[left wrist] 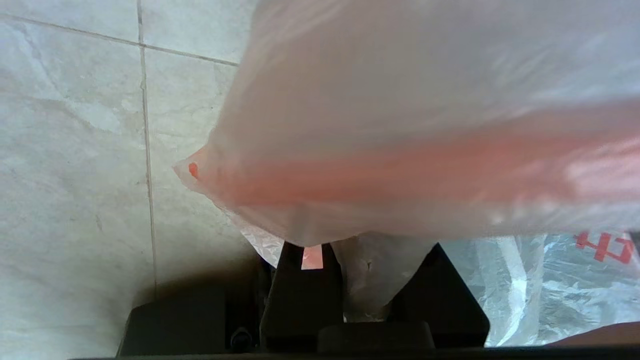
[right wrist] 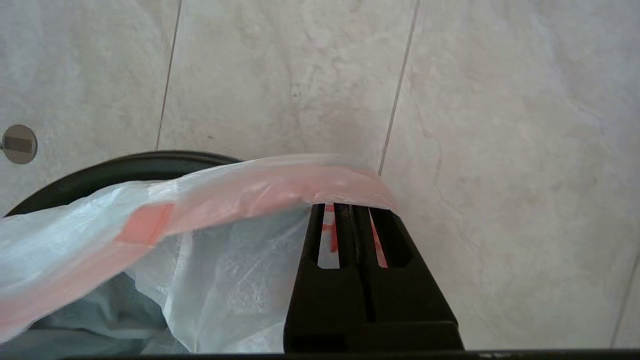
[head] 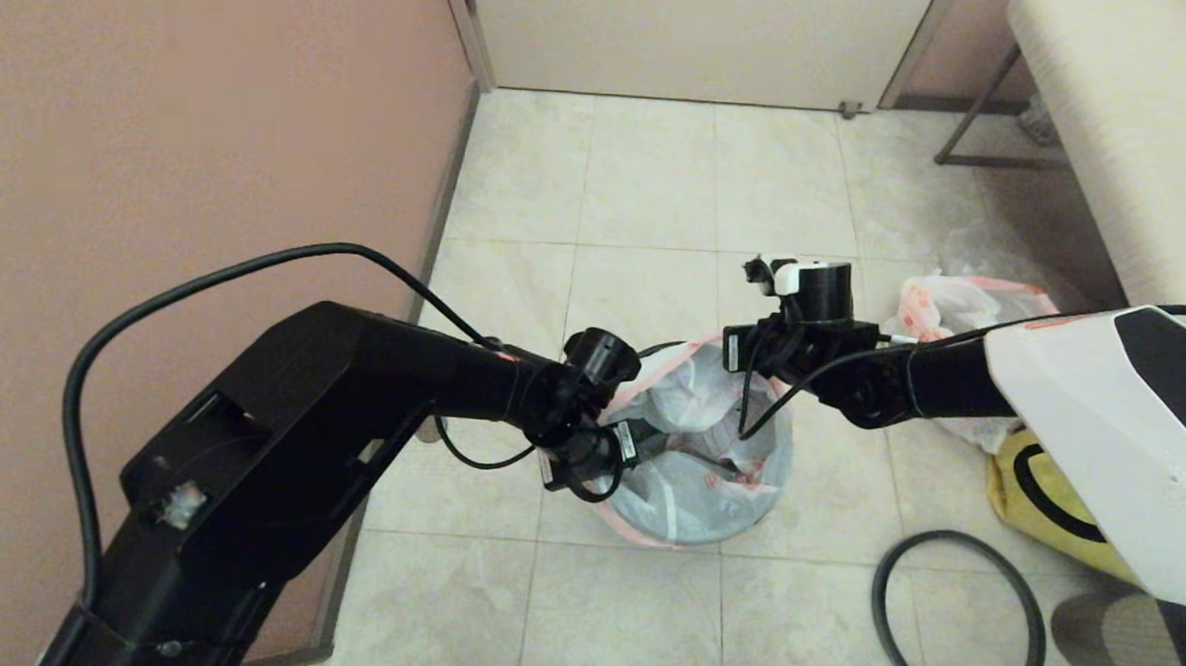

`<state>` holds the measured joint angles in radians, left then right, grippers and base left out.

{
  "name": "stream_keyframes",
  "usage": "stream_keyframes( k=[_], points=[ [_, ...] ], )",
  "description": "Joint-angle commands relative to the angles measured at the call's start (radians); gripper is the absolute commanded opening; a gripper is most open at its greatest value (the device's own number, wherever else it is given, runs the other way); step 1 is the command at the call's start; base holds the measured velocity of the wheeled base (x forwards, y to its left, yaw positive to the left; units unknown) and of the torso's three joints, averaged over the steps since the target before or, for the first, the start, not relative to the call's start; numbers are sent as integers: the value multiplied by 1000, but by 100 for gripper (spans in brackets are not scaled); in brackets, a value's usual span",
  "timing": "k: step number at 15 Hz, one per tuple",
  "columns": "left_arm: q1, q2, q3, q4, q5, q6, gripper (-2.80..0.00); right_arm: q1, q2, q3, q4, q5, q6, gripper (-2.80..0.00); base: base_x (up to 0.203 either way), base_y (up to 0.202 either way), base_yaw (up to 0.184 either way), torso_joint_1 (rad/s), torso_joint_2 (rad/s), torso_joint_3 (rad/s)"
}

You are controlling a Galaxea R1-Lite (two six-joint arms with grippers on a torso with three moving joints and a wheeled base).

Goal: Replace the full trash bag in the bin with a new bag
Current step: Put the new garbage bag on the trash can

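Note:
The new bag (head: 693,457) sits in the bin at the middle of the floor, translucent white, limp, with a red-orange band at its mouth. My left gripper (head: 638,440) is at the near-left side of the mouth, shut on a bunch of the bag's film (left wrist: 367,280). At the far side of the mouth my right gripper (head: 742,355) is shut on the banded edge (right wrist: 280,185), which drapes over its fingertips (right wrist: 325,215). The bag hides most of the bin; a stretch of its black rim (right wrist: 125,167) shows. The full trash bag (head: 955,304) sits on the floor behind my right arm.
A thin dark hoop (head: 944,537) lies flat on the tiles at the near right. A yellow bag (head: 1036,498) sits under my right arm. A pink wall (head: 212,126) runs along the left. A pale bench (head: 1123,116) stands at the far right.

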<state>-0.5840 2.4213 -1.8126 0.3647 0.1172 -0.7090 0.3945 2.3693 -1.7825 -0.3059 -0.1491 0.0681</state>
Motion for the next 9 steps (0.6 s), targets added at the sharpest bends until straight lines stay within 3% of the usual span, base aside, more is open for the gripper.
stream_keyframes(
  k=[1, 6, 9],
  points=[
    [-7, -1, 2, 0, 1, -4, -280, 1, 23, -25, 38, 0, 0, -280, 0, 0, 0, 0, 0, 0],
    [-19, -2, 15, -3, 1, 13, -280, 12, 43, -66, 60, 13, 1, -280, 0, 0, 0, 0, 0, 0],
    [-23, -16, 30, -10, -5, 22, -280, 30, 72, -172, 117, 19, 0, -280, 0, 0, 0, 0, 0, 0]
  ],
)
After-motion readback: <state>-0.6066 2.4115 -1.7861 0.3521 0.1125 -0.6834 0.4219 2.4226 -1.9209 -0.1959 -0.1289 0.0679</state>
